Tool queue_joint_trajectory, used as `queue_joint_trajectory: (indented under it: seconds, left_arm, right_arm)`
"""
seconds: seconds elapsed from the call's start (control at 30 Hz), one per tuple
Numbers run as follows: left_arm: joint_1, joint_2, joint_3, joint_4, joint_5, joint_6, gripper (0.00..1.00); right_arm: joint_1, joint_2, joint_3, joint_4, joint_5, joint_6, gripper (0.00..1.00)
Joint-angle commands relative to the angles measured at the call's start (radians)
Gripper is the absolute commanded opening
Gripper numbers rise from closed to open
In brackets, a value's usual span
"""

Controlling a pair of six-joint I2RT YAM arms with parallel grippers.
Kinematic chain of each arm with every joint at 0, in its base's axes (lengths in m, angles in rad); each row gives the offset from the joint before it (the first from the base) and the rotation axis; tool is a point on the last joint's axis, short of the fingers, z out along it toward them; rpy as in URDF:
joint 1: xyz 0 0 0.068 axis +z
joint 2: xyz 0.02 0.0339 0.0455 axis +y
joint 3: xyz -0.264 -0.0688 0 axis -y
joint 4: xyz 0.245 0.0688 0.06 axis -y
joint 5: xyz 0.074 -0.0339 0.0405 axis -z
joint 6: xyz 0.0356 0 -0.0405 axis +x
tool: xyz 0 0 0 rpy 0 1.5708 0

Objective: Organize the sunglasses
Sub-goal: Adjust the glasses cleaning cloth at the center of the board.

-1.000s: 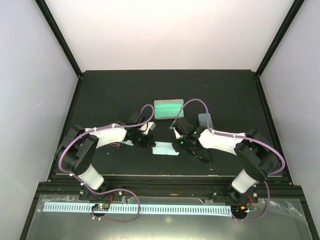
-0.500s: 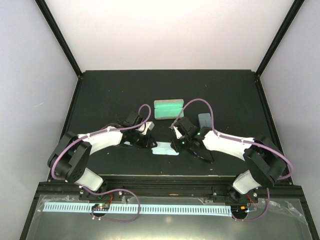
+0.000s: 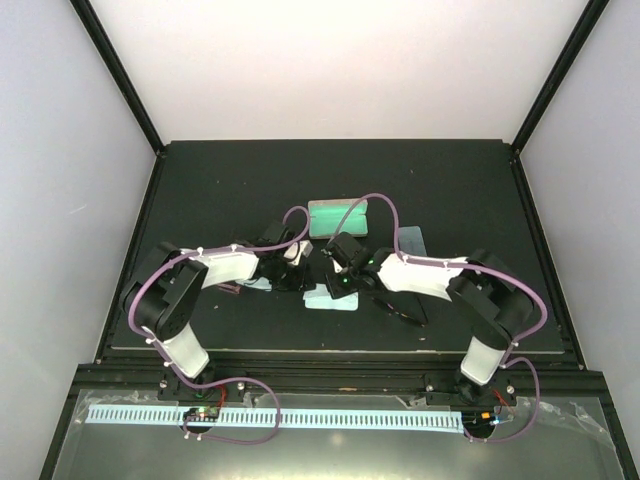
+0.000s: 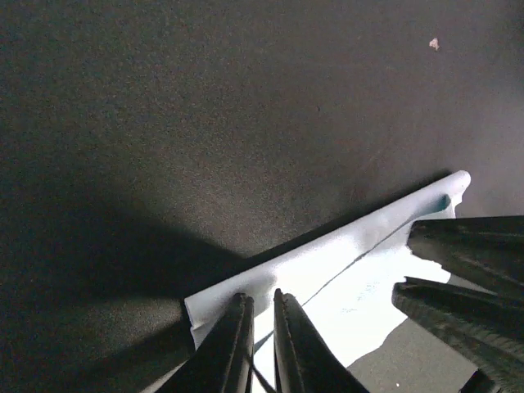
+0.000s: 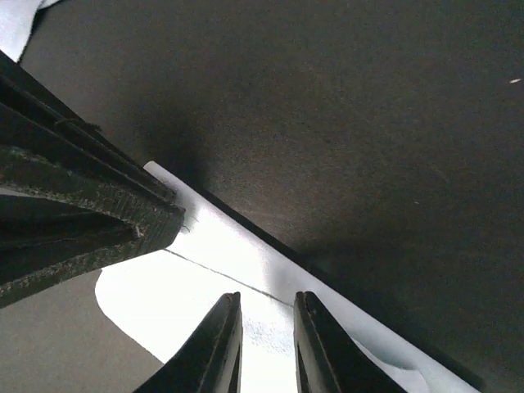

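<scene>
The left gripper point(image 4: 260, 296) has its fingers almost together, with only a thin slit between them. Their tips sit at the near corner of a light blue cloth point(image 4: 360, 286); whether they nip the fabric cannot be told. Just to its right, tips facing it across the same cloth, the right gripper point(image 5: 266, 299) holds its fingers a little apart. Bright cloth shows in the gap, and it grips nothing. The cloth lies under and just ahead of both sets of tips. A fold line runs across it from one hand towards the other, and its far edge is a straight strip on the dark table point(image 4: 205, 123).

Behind the left gripper, back along its forearm and partly under it, a sliver of the pink-framed sunglasses point(image 3: 233, 289) shows beside a second light blue cloth point(image 3: 256, 285). Behind the right gripper, on the near side of its forearm, lie the black sunglasses point(image 3: 410, 314), mostly in view. Neither pair touches a gripper.

Further out, beyond both sets of fingertips, a pale green-looking oblong case point(image 3: 337, 217) lies apart from the cloth. Off to the right gripper's right, on the far side of its forearm, sits a blue-grey case point(image 3: 410, 240).
</scene>
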Motion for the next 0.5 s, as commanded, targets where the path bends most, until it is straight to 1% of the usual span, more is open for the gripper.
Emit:
queue_joint_trajectory:
  seconds: [0.0, 0.13, 0.23, 0.33, 0.47]
  left_arm:
    - [-0.007, 0.030, 0.022, 0.015, -0.054, -0.009, 0.08]
    - [-0.007, 0.038, 0.013, 0.003, -0.074, -0.012, 0.05]
    - [-0.006, 0.032, 0.004, -0.004, -0.084, -0.014, 0.04]
    - [-0.008, 0.033, 0.003, -0.012, -0.091, -0.018, 0.04]
    - [-0.007, 0.035, 0.003, -0.012, -0.091, -0.026, 0.04]
  right_arm:
    - [0.020, 0.045, 0.041, 0.013, 0.054, 0.031, 0.20]
    - [0.032, 0.062, 0.042, -0.042, 0.125, 0.040, 0.20]
    - [0.045, 0.060, 0.029, -0.101, 0.139, 0.023, 0.20]
    - [0.061, 0.044, 0.008, -0.170, 0.113, -0.016, 0.20]
    - [0.063, -0.024, -0.056, -0.221, 0.017, -0.078, 0.20]
